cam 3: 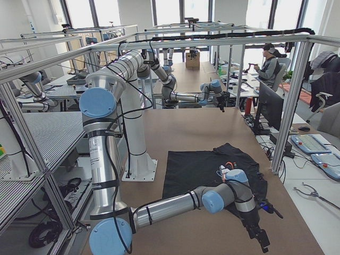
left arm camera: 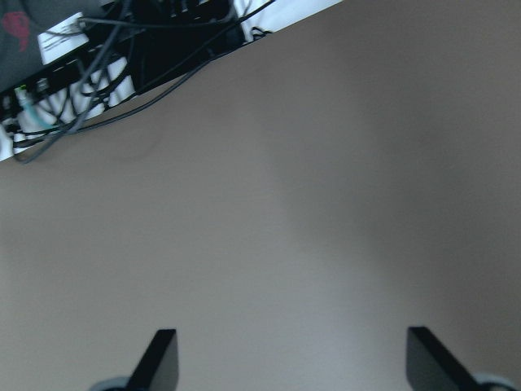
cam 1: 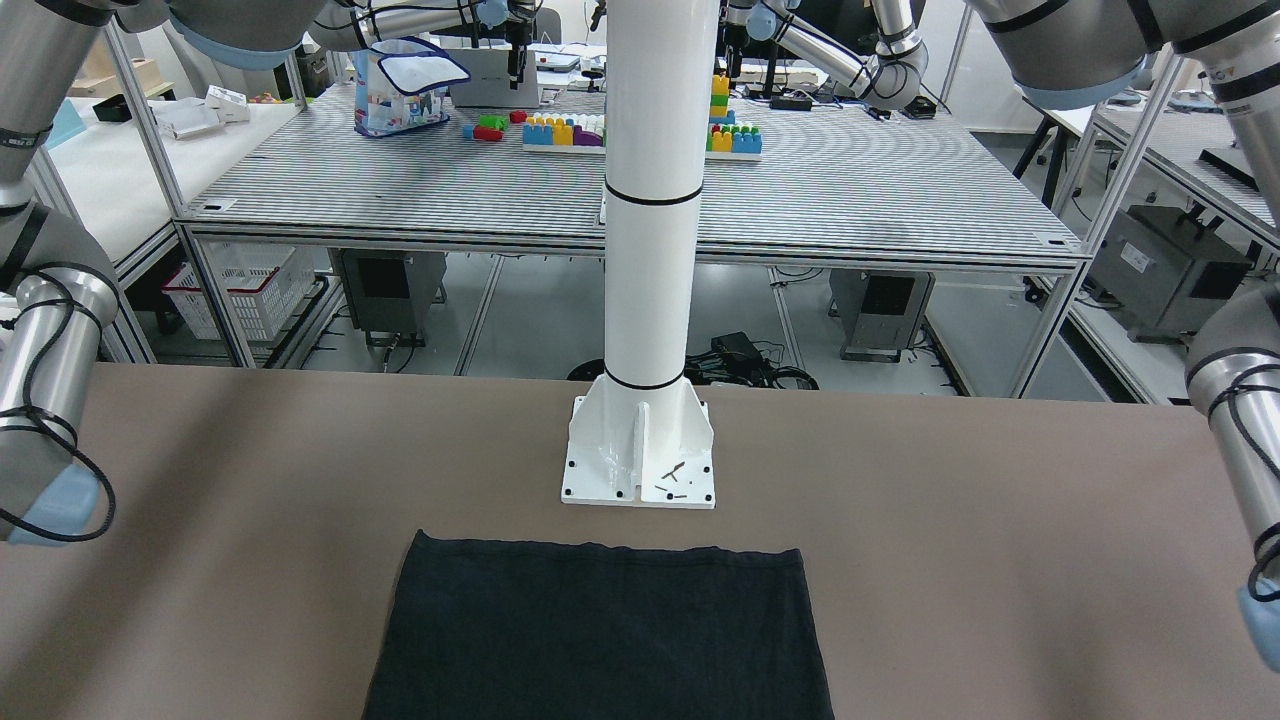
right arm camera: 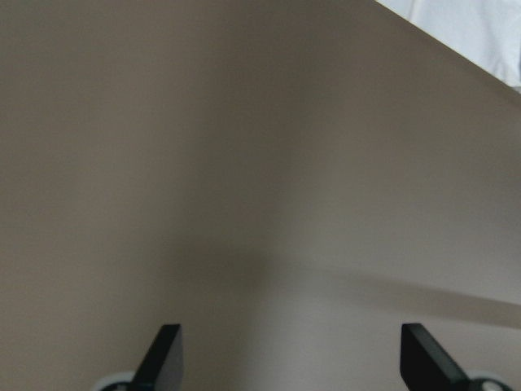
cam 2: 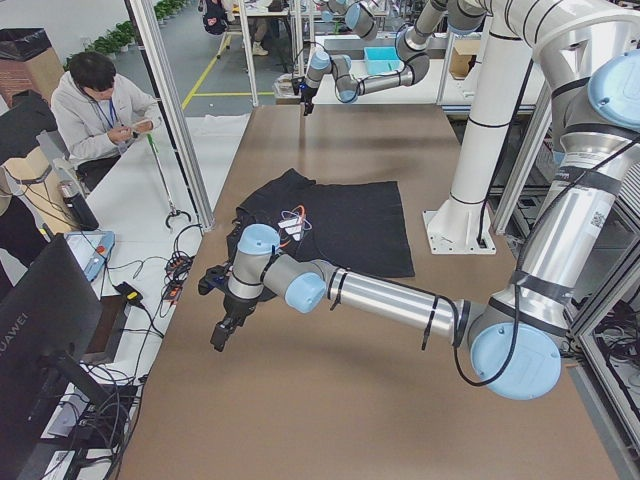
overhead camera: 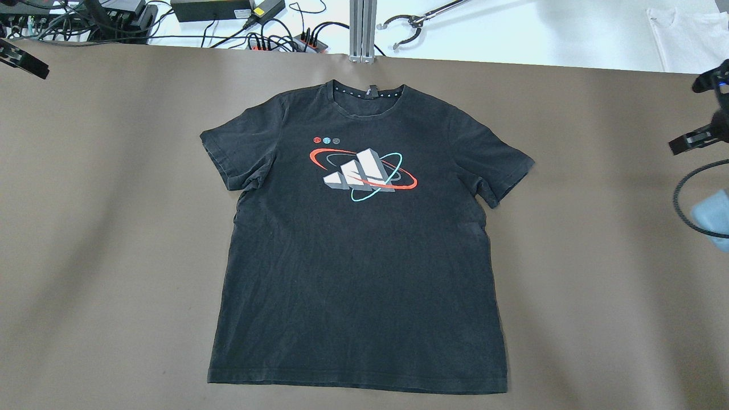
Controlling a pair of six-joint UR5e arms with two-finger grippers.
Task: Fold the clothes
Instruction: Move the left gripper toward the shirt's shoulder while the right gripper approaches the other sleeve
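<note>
The clothes are one black T-shirt (overhead camera: 359, 273) with a red, white and teal print on the chest. It lies spread flat, face up, in the middle of the brown table (overhead camera: 598, 285), collar toward the far edge and hem (cam 1: 600, 548) near the white pillar. My left gripper (overhead camera: 23, 60) hovers over the table's far left corner, well away from the shirt. It is open and empty in the left wrist view (left arm camera: 293, 362). My right gripper (overhead camera: 703, 111) hangs at the far right edge, also open with nothing between its fingers (right arm camera: 295, 358).
The white pillar's base plate (cam 1: 640, 470) is bolted to the table just behind the hem. Cables and power strips (overhead camera: 228, 23) lie past the far edge, with a white cloth (overhead camera: 689, 28) on the table beyond. A seated person (cam 2: 100, 105) is off the far side.
</note>
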